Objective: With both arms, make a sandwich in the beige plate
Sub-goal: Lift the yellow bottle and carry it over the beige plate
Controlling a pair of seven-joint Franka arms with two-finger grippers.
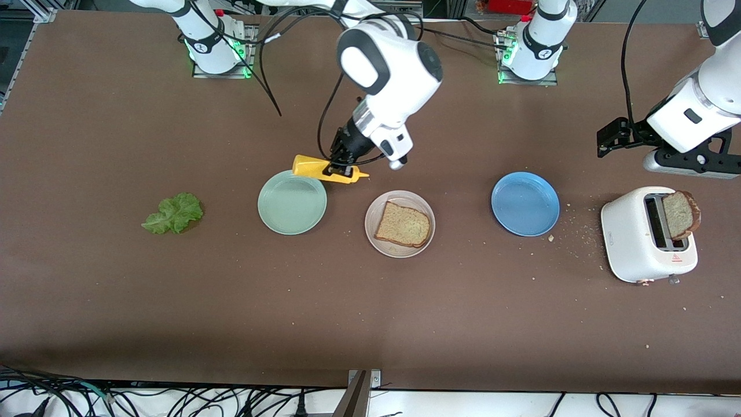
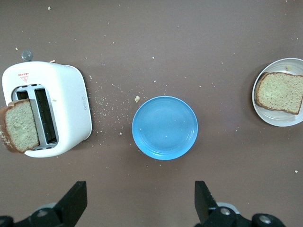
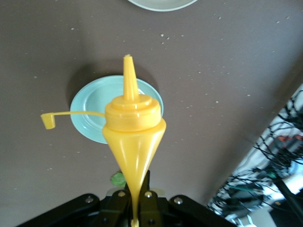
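Bimanual sandwich assembly, condiment stage. The right gripper [image 1: 340, 168] is clamped on a yellow squeeze bottle [image 1: 324, 168], held on its side over the edge of the mint-green plate [image 1: 292, 202] with the nozzle toward the beige plate [image 1: 399, 223] — apparently so sauce can be squeezed onto the bread slice [image 1: 403, 225] lying in that plate; the bottle's tethered cap hangs open in the right wrist view. The lettuce leaf [image 1: 173, 214] lies on the table well apart from the beige plate, toward the right arm's end, not yet used. The second slice [image 1: 681, 214] stands in the white toaster [image 1: 647, 234], toward the left arm's end, past the blue plate [image 1: 525, 203]. The left gripper [image 1: 612, 137], fingers spread wide and empty, waits near the toaster — probably for that slice. The brown tabletop [image 1: 370, 324] is strewn with crumbs around the toaster; cables trail along its edge.
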